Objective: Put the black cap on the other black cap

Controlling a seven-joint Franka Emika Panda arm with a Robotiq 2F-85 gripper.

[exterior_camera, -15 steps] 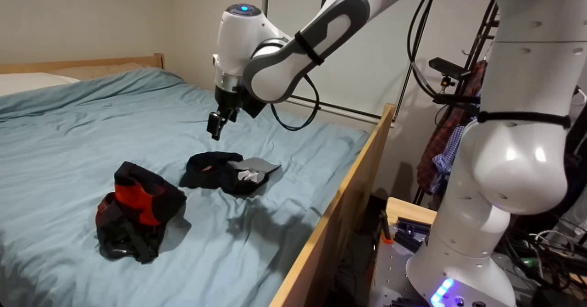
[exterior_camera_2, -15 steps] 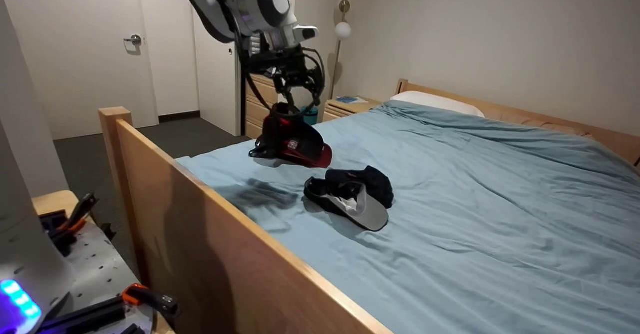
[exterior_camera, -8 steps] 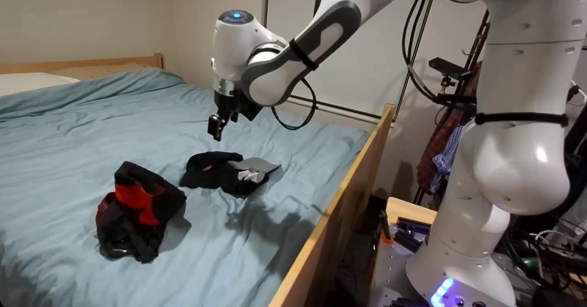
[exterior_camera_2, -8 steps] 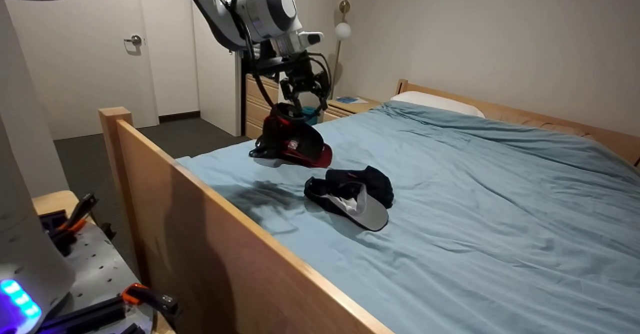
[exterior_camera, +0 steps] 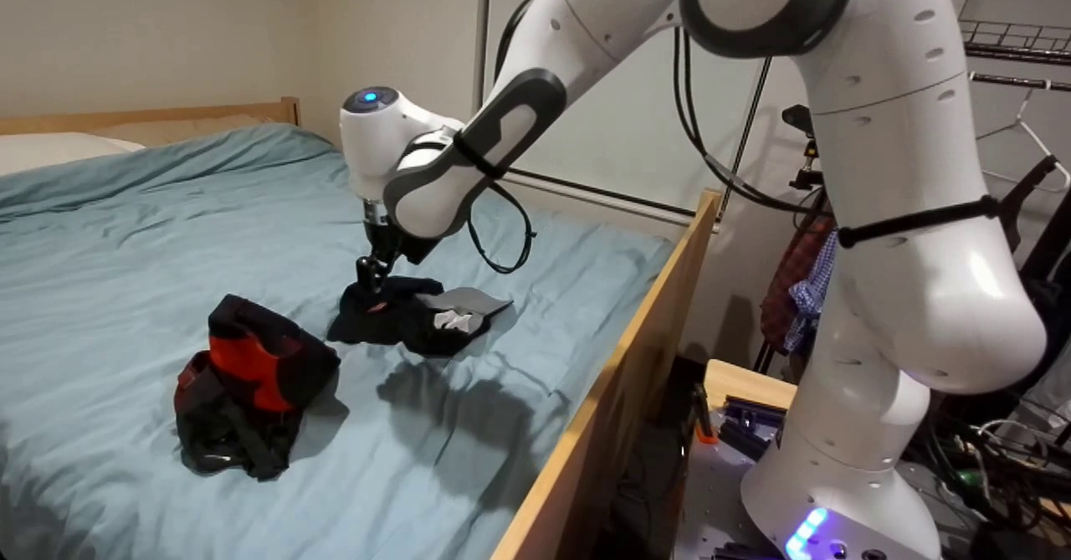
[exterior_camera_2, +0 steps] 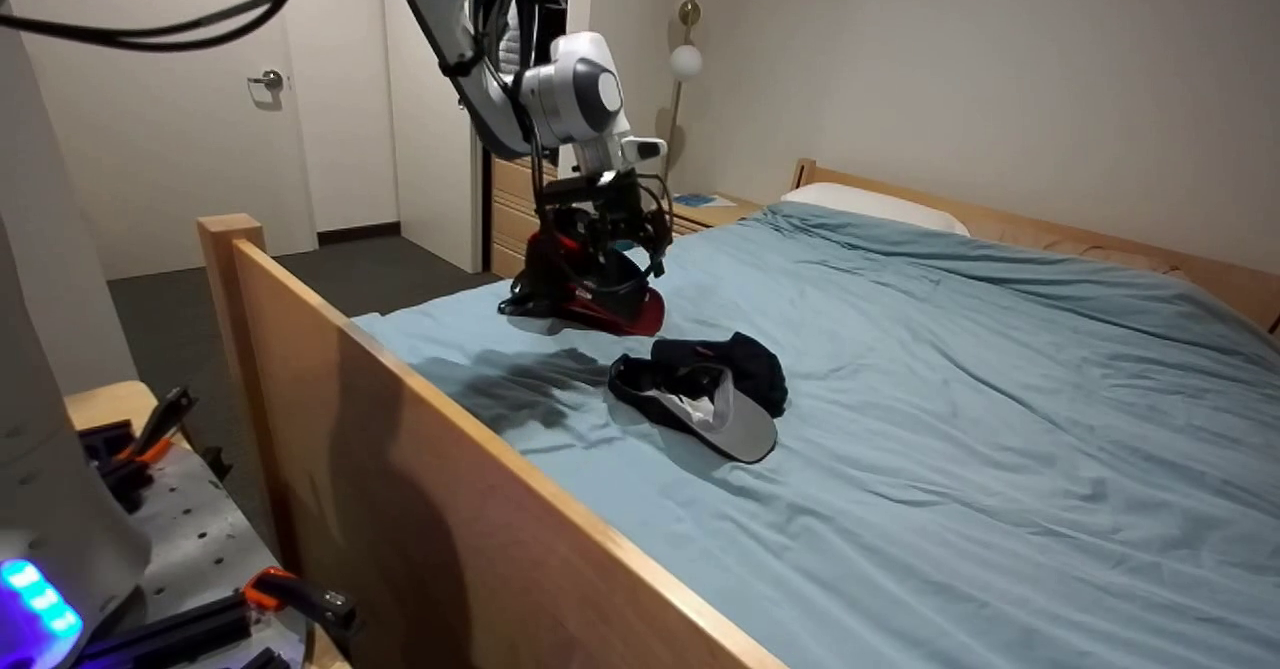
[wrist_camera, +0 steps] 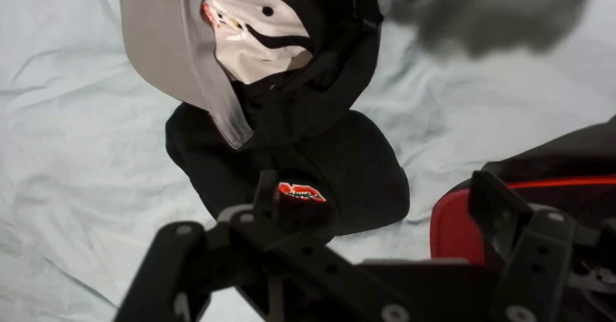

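Note:
A black cap with a red emblem lies crown up on the bed; it also shows in both exterior views. A second black cap with a grey underbrim lies upside down, its opening upward, partly over the first cap; it also shows in both exterior views. My gripper is open with nothing between its fingers. In the wrist view one finger covers part of the emblem cap near its emblem. The gripper points down, low above the bed; contact cannot be told.
A red and black cap stands tilted on the blue bedcover near the emblem cap; the other finger overlaps its red brim in the wrist view. A wooden footboard rises between the robot base and the bed.
My gripper has come down toward the bed, moving left in one exterior image and slightly right in another. It stays open. The caps have not moved.

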